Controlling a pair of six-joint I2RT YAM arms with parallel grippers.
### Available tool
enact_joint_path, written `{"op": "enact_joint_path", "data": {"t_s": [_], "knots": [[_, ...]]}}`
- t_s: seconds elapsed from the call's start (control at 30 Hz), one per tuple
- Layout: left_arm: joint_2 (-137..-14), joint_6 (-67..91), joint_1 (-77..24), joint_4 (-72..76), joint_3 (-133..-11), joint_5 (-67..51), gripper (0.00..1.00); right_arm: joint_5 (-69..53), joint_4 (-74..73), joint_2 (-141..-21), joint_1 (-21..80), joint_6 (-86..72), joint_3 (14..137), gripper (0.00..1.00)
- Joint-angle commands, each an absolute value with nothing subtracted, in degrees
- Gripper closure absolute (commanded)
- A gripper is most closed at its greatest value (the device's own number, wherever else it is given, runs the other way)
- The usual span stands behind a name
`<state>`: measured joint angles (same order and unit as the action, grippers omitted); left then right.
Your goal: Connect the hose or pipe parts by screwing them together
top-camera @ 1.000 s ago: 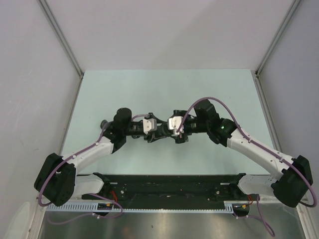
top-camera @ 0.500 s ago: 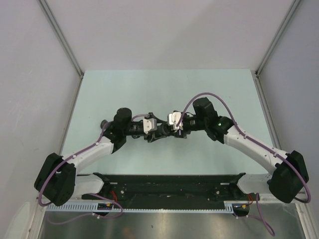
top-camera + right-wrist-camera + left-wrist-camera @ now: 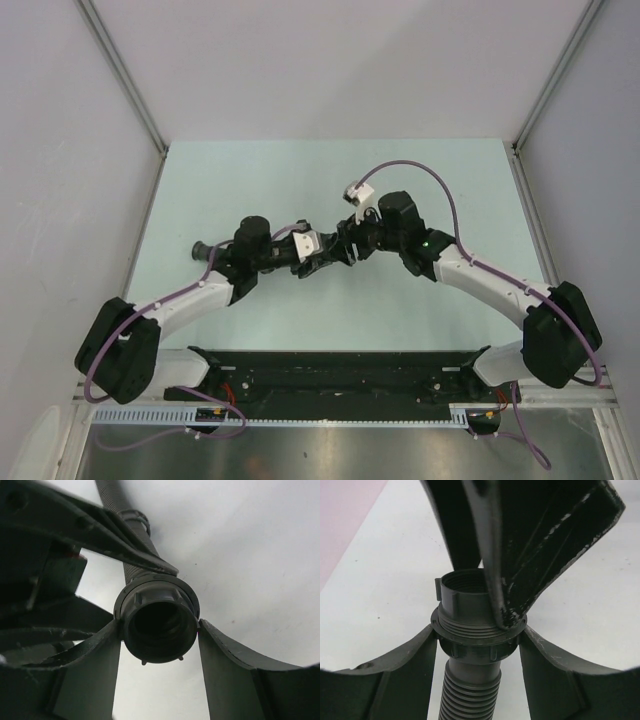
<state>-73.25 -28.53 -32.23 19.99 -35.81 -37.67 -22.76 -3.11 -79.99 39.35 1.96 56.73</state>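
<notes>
The hose or pipe parts hang joined above the table between both arms [image 3: 333,250]. One is a black corrugated hose [image 3: 470,695] with a knurled ring nut [image 3: 475,650]. The other is a short threaded tube with a wide flange [image 3: 470,605], seated in the nut. My left gripper [image 3: 477,635] is shut on the ring nut, one finger on each side. My right gripper [image 3: 159,625] is shut on the tube's flange [image 3: 157,587], with the tube's open mouth facing its camera. One right finger [image 3: 520,580] crosses the left wrist view and hides part of the threads.
The pale green table [image 3: 450,180] is walled by grey panels on three sides. The hose runs back under the left wrist, and its far end [image 3: 200,248] sticks out to the left. A black rail [image 3: 340,370] spans the near edge.
The right wrist has rolled, swinging its white camera block up and away from the joint, and its jaws have closed onto the tube. The left arm shifted slightly, still gripping.
</notes>
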Motion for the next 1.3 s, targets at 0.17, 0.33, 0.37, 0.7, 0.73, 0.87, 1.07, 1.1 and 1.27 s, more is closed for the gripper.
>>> {"op": "enact_joint_path", "data": {"t_s": [0.17,0.33,0.37,0.7,0.73,0.87,1.07,1.1,1.27], "knots": [[-74.27,-30.50,-34.72,26.10,-39.38,-30.68,1.00,-9.49,2.97,-77.52,42.01,-51.39,58.36,0.55],[-73.74,-30.23,-34.72,26.10,-38.76,-30.50,1.00,-7.32,4.67,-75.68,42.36,-56.79,57.39,0.25],[-73.48,-30.23,-34.72,26.10,-38.59,-30.76,1.00,-6.34,3.61,-74.11,42.28,-55.56,57.39,0.22],[-71.98,-29.27,-33.40,26.02,-37.71,-36.91,1.00,-7.82,-4.39,-65.31,34.81,-24.29,57.22,0.14],[-71.37,-29.09,-33.14,26.02,-37.62,-38.22,1.00,-9.04,-4.31,-65.13,33.06,-20.52,57.22,0.14],[-70.05,-27.87,-32.08,25.84,-37.27,-42.70,1.00,-28.34,-2.55,-65.48,30.77,9.02,56.87,0.14],[-69.08,-27.77,-31.38,24.79,-37.09,-46.93,1.00,-40.51,-9.05,-64.34,33.04,36.80,55.64,0.10],[-69.08,-27.95,-31.29,24.61,-37.09,-47.37,1.00,-41.21,-10.36,-64.42,32.96,42.05,55.63,0.09],[-69.52,-28.12,-31.03,23.64,-37.53,-49.39,1.00,-43.94,-10.72,-65.39,33.05,49.21,55.72,0.08]]}}
